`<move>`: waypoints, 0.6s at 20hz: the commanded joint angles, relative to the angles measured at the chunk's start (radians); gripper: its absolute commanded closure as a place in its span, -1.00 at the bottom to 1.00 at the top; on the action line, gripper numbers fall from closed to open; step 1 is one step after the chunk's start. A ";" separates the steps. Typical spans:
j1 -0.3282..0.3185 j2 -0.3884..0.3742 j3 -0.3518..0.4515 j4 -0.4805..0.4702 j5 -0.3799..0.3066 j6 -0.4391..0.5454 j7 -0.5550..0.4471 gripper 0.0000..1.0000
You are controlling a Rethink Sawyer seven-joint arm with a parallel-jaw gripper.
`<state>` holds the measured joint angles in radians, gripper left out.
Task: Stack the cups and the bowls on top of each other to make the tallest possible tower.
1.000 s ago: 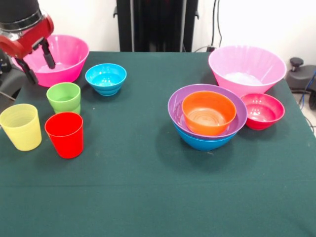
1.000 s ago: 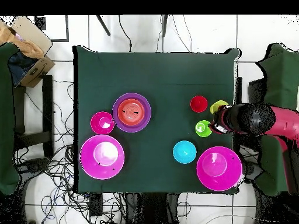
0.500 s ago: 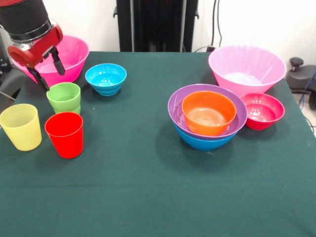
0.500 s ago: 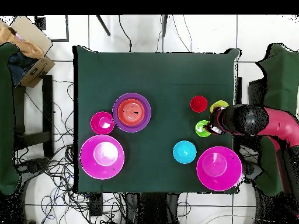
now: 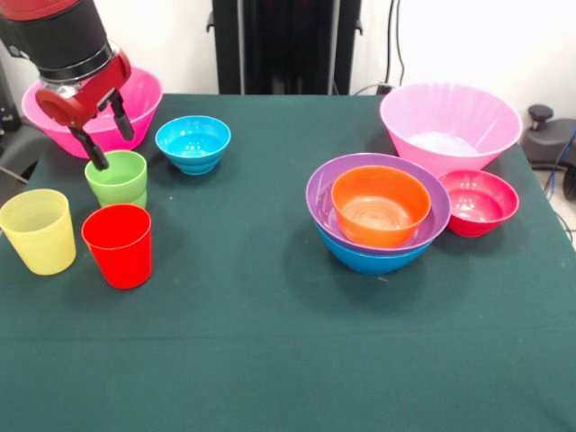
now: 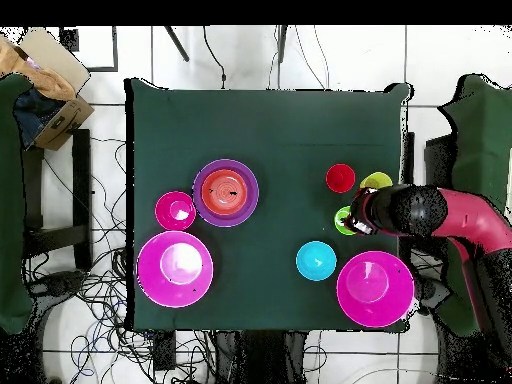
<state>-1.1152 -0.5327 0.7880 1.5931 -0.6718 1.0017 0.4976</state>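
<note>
On the table (image 5: 270,360), the yellow cup (image 5: 38,231) and red cup (image 5: 118,245) are standing at left. The end effector (image 5: 105,138) is hovering released over the light green cup (image 5: 118,178). The orange-purple-blue bowl stack (image 5: 378,212) is sitting right of centre.

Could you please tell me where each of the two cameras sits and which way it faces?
Front view: across the table from the robot, looking over the green cloth toward the pedestal; shows the arm's red and black end and the gripper, fingers apart, above the green cup.
Overhead view: above the table, looking straight down, robot's base at the bottom; the arm reaches in from the right.
Shared: both show the gripper at the green cup, and the orange bowl nested in purple.
</note>
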 commanded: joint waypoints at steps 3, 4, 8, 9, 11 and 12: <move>0.005 -0.081 -0.026 0.039 -0.004 0.130 -0.130 -1.00; 0.004 -0.090 -0.022 0.032 0.002 0.150 -0.145 -1.00; -0.018 -0.120 -0.008 -0.004 0.015 0.234 -0.223 -1.00; -0.023 -0.115 -0.009 -0.014 0.010 0.243 -0.236 -1.00; -0.039 -0.113 -0.006 -0.016 0.002 0.245 -0.253 -1.00; -0.049 -0.113 -0.003 -0.005 -0.006 0.233 -0.256 -1.00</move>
<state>-1.1393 -0.6298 0.7909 1.6056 -0.6574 1.1209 0.4976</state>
